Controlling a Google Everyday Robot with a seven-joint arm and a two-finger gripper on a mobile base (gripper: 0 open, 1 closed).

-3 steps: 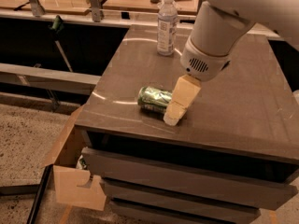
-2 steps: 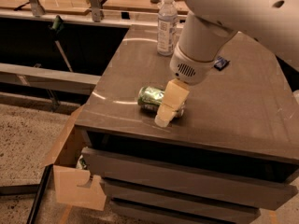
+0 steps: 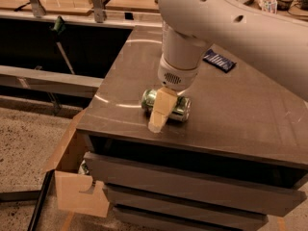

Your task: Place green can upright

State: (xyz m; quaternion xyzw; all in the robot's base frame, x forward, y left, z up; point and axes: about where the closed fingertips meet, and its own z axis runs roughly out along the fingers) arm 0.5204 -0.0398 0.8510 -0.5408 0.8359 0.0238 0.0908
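Observation:
The green can lies on its side near the front left edge of the grey-brown table top. Its shiny green body with pale markings shows on both sides of my gripper. My gripper comes down from the big white arm and sits right at the can's middle, crossing in front of it and reaching down to the table surface. The clear plastic bottle is hidden behind the arm.
A dark blue packet lies on the table behind the arm. Drawers sit under the table top. An open cardboard box stands on the floor at the lower left. A dark counter runs along the left.
My gripper has moved left along the can, from its right end to its middle. The arm now covers the bottle. The can has stayed lying in the same place.

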